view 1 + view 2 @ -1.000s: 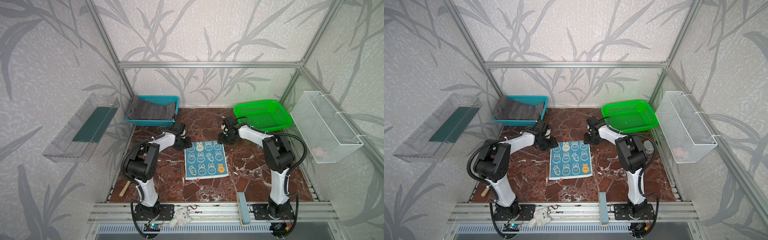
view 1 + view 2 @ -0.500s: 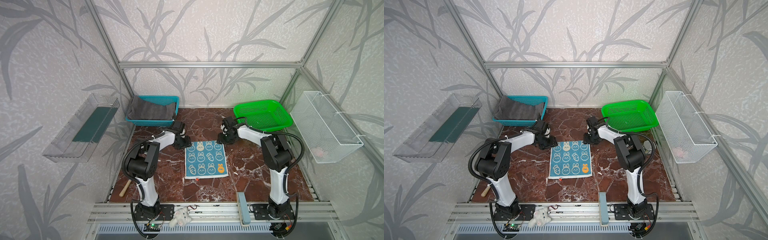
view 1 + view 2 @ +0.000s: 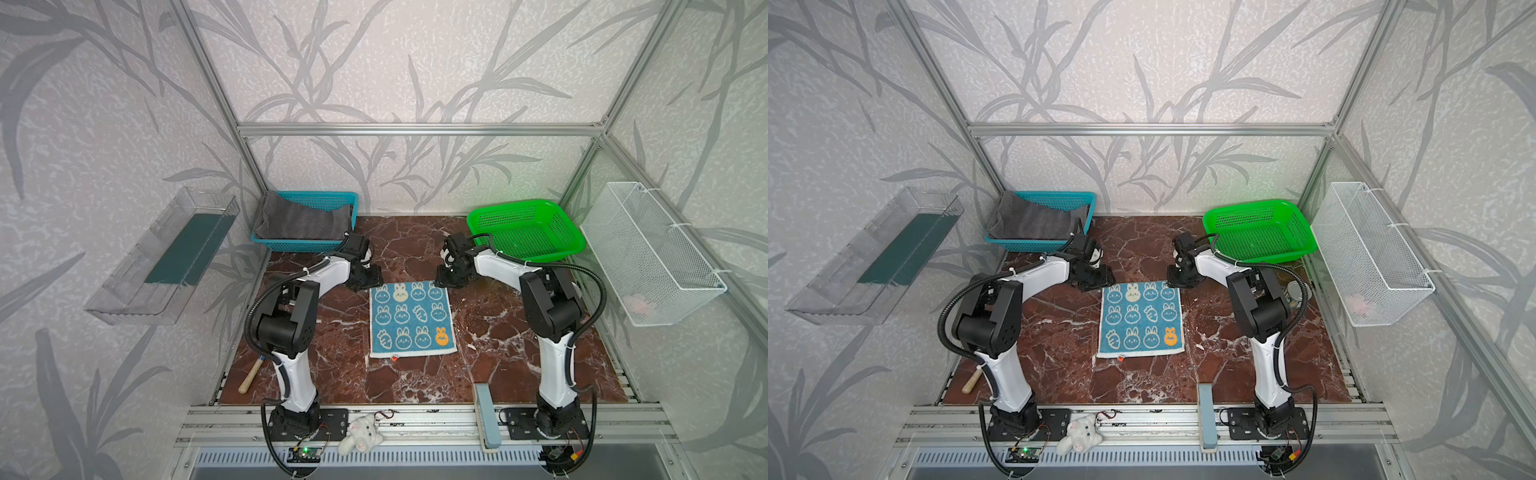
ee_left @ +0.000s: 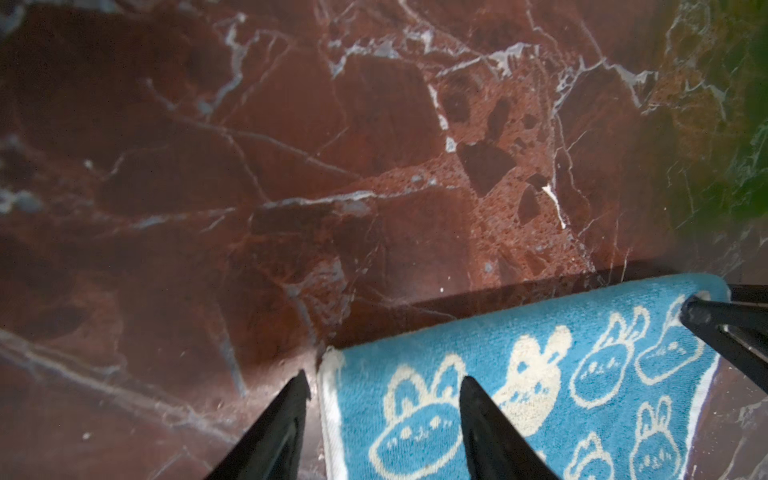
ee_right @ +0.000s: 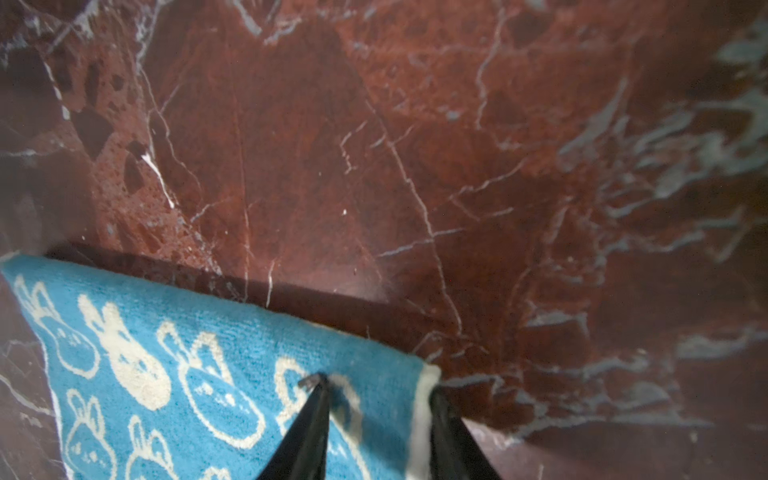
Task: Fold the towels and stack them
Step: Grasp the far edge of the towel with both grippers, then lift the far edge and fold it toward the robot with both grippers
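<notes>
A small teal towel with white bunnies (image 3: 411,320) (image 3: 1140,320) lies flat in the middle of the table. My left gripper (image 3: 368,282) (image 4: 383,377) is open at its far left corner, one finger on the cloth (image 4: 540,374) and one on the marble. At the far right corner my right gripper (image 3: 446,282) (image 5: 377,383) stands open but narrower, one finger on the cloth (image 5: 166,332) and the other against its white edge. A dark grey towel (image 3: 299,218) (image 3: 1030,222) lies in the teal basket (image 3: 320,198).
A green basket (image 3: 525,226) sits at the back right, close behind my right arm. A white wire basket (image 3: 648,253) and a clear tray (image 3: 166,257) hang on the side walls. A wooden handle (image 3: 250,376), a grey-blue block (image 3: 486,415) and a white plush toy (image 3: 361,432) lie near the front.
Both grippers stay at the towel's far corners. The left arm's elbow has shifted slightly; the towel has not moved.
</notes>
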Tool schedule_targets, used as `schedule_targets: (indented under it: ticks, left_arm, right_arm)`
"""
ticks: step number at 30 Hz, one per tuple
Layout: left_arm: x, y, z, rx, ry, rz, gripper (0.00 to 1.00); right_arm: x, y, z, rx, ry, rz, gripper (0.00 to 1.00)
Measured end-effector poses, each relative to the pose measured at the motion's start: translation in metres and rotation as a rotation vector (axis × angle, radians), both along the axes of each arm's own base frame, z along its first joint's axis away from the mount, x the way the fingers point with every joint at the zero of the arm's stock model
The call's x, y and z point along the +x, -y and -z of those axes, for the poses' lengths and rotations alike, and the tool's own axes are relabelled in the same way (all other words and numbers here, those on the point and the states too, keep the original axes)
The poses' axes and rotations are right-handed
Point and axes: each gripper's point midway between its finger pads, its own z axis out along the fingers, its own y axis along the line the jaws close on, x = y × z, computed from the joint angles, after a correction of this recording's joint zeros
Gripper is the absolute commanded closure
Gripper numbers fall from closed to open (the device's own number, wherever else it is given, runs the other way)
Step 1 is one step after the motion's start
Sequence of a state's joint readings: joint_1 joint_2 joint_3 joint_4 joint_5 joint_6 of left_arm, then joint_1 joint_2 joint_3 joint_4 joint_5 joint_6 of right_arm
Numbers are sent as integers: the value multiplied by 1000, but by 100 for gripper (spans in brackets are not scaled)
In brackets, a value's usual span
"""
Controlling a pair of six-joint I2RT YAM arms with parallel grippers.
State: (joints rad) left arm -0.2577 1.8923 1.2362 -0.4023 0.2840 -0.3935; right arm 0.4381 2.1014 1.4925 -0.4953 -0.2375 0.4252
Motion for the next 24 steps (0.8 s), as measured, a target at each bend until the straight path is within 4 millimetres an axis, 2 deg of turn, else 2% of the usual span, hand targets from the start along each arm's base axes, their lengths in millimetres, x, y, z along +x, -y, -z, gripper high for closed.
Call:
schedule_targets:
  ticks: [5,10,17,21,24]
  left_arm:
    - [-2,2,10,-5,-33,9,46]
    - [-10,-1,14,13,-62,23,44]
    - [-13,-7,11,39,-64,31,41]
    - [-12,-5,11,35,-71,39,48]
    - [-11,-3,15,28,-82,40,55]
  right_arm:
    - [5,1,-1,13,-3,6,67]
    - [4,1,-1,14,-7,4,59]
    - [4,0,-1,14,-6,2,59]
    - [4,0,-1,14,-6,1,63]
    - [4,0,-1,16,-6,1,70]
